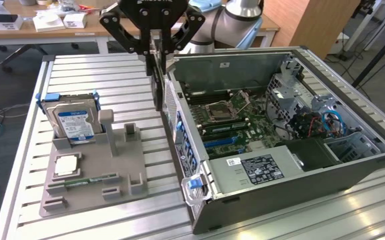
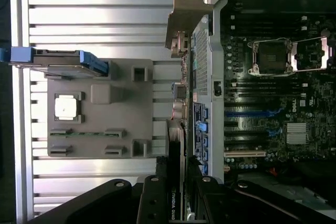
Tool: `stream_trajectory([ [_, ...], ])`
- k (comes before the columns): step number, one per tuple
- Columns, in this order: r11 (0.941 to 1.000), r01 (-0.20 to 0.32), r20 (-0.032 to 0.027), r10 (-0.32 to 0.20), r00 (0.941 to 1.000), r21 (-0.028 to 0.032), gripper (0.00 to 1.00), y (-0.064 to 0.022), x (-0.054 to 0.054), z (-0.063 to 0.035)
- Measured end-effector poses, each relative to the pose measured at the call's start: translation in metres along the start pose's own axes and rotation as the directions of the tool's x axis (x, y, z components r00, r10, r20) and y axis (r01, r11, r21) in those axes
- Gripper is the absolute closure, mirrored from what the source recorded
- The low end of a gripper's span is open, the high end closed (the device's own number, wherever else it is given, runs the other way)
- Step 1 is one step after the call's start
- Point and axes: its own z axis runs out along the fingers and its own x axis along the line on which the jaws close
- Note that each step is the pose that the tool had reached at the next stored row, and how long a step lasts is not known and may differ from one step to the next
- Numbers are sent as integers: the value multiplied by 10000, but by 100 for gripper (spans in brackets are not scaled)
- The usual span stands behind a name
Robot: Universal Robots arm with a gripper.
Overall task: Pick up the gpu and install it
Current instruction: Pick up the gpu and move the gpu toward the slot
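Overhead, claw (image 1: 154, 47) pointing down, clenched on upright gpu (image 1: 158, 82), beside computer case (image 1: 279, 196).

Wooden desk (image 1: 27, 28) behind, white boxes (image 1: 49, 22) atop; wooden cabinet (image 1: 312, 20); dark floor (image 1: 9, 75).

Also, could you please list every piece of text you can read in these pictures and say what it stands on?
"NVIDIA QUAD", running off the picture's edge: on the gpu gripped in the tool.
Hard drive, blue-white label: print too small to read.
Power supply, black label: too small to read.
Lettering on the tool's body: cut off, unreadable.
Motherboard markings: too blurred to read.
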Motion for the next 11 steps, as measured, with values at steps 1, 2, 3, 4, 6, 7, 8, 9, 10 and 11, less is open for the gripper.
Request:
stream_trajectory([
  [1, 10000, -1, 0, 1, 10000, -3, 74, 1, -34, 1],
  [2, 10000, -2, 0, 2, 10000, -6, 74, 3, -67, 2],
  [3, 10000, -2, 0, 2, 10000, -8, 74, 4, -101, 3],
  [4, 10000, -1, 0, 1, 10000, -11, 74, 5, -135, 4],
  [6, 10000, 0, -1, 0, 10000, -14, 74, 7, -206, 5],
  [7, 10000, -1, -1, 1, 10000, -16, 74, 8, -240, 6],
  [8, 10000, -2, -1, 2, 10000, -17, 74, 9, -277, 7],
  [9, 10000, -2, -1, 2, 10000, -20, 74, 11, -312, 8],
  [10, 10000, -1, 0, 1, 10000, -22, 74, 12, -348, 9],
  [11, 10000, -1, 0, 1, 10000, -25, 74, 13, -384, 10],
])
